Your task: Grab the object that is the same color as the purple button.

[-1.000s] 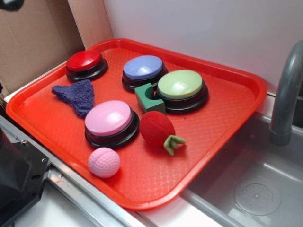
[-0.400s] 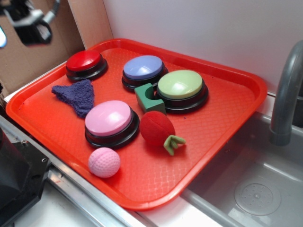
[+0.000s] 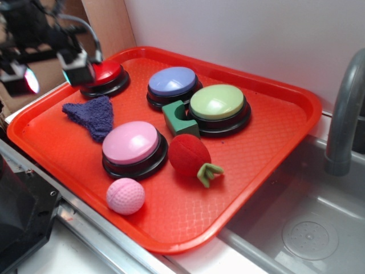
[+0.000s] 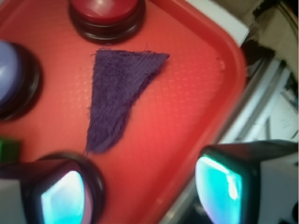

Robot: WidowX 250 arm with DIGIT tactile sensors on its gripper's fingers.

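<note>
Wrist view gives me the small dark purple knitted triangular cloth lying flat on the red plastic tray, near the tray's edge, between the red domed button and the pink domed button. My gripper hangs above it with its fingers spread wide and nothing between them. On the exterior view the gripper sits over the tray's far-left corner, and the lavender domed button stands near the far edge.
</note>
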